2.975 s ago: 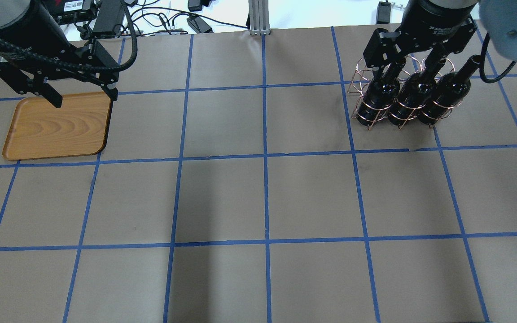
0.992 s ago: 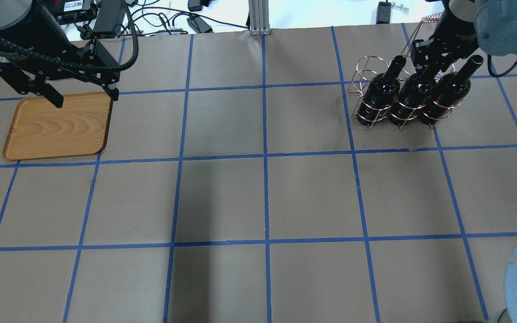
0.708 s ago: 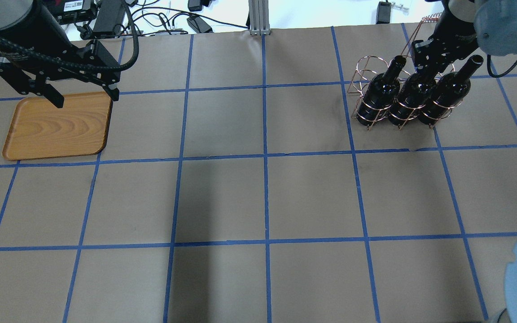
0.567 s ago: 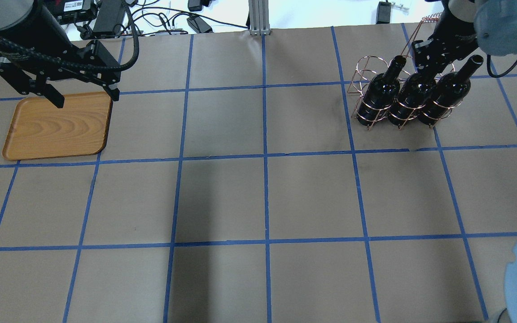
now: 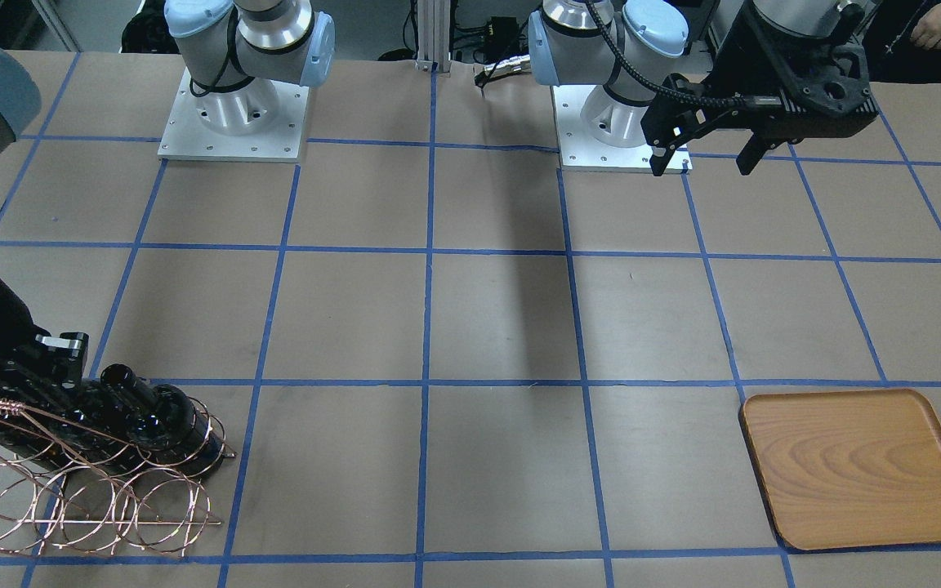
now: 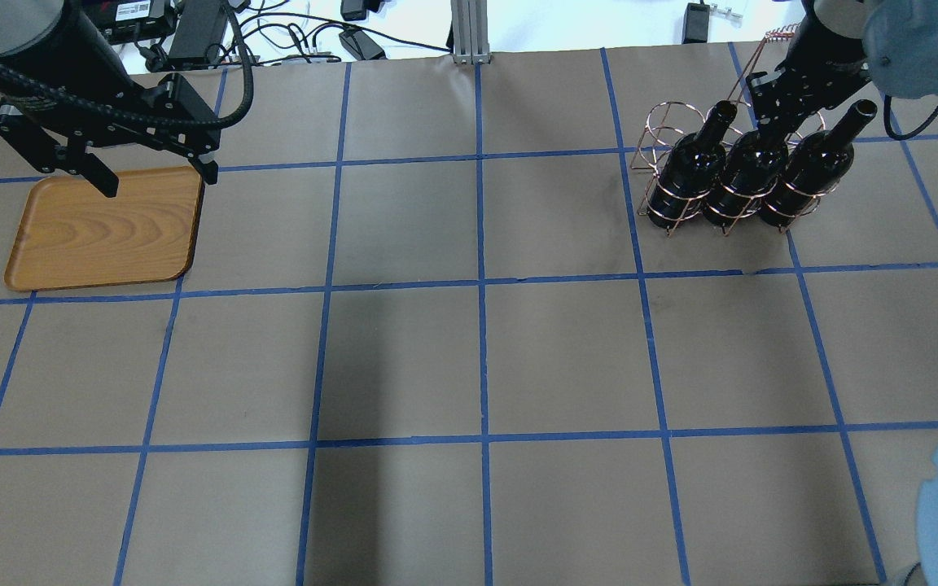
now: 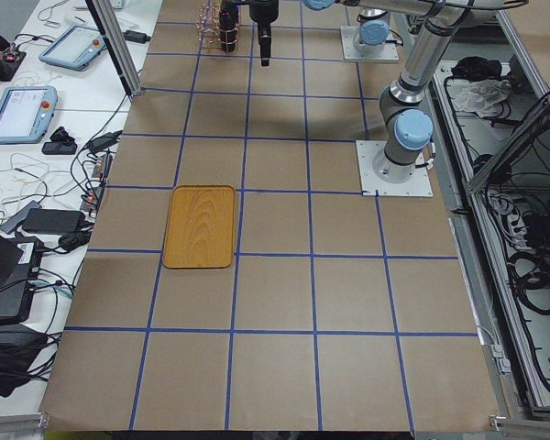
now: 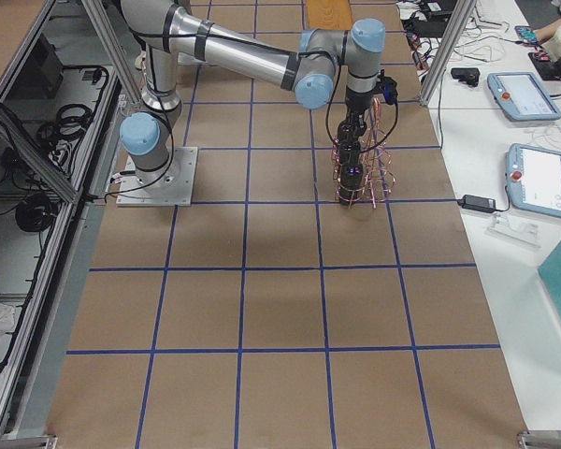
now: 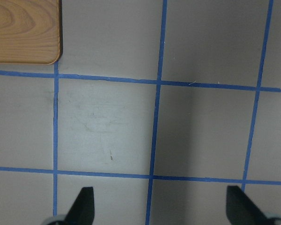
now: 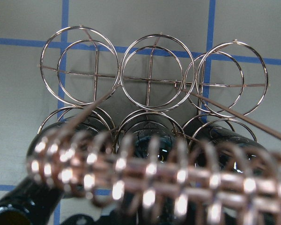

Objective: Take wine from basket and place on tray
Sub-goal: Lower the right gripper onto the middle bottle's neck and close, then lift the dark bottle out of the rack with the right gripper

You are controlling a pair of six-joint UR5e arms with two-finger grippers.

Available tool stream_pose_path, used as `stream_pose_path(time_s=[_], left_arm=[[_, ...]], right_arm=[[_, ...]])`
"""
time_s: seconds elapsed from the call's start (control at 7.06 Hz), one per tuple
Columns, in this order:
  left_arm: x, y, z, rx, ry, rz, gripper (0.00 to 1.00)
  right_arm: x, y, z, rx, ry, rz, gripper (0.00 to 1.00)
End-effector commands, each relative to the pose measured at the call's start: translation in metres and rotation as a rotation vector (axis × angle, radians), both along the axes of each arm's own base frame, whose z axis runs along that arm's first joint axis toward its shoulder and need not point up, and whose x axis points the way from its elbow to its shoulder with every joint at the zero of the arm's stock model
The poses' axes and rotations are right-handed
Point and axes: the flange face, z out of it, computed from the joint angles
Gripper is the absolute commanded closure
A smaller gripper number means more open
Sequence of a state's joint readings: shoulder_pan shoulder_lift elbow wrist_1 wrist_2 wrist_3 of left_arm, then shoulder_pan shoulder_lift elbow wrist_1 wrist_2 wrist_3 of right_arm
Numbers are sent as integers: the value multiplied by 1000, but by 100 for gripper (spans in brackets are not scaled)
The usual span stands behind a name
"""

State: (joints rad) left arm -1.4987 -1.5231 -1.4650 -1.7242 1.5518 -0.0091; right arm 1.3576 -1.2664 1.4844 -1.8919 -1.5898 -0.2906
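Note:
The copper wire basket (image 6: 663,130) stands at the far right with three black wine bottles in its near row. My right gripper (image 6: 769,122) reaches in from the far side, by the coiled handle, at the neck of the middle wine bottle (image 6: 750,167), which it hides. I cannot tell if its jaws are closed on that neck. The right wrist view shows the handle up close over the basket's loops (image 10: 150,75). The wooden tray (image 6: 103,232) lies at the far left. My left gripper (image 6: 155,177) hangs open and empty above bare table, to the near right of the tray.
The outer wine bottles (image 6: 693,167) (image 6: 813,161) stand close on either side of the right gripper. The far row of basket loops (image 5: 86,506) holds nothing. Cables and power bricks (image 6: 192,28) lie beyond the table's far edge. Blue tape lines grid the brown table.
Since 3 s ago my right arm swung from above the bottles to the basket's far side, at the middle neck. Over the last second it barely shifted. The left gripper has hardly moved.

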Motion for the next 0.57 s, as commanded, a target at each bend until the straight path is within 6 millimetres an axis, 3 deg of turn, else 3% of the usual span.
stream_pose_path(time_s=[0.0,0.14,0.28,0.42], left_arm=[[0,0,0,0,-1,0,0],[0,0,0,0,-2,-1,0],[0,0,0,0,-2,-1,0],[0,1,1,-1,-2,-1,0]], right_arm=[[1,1,24,-33,3,0,89],[6,4,55,-44,-46,1,97],[8,9,97,-90,-41,0,94],[8,27,121,-71,-18,-7,95]])
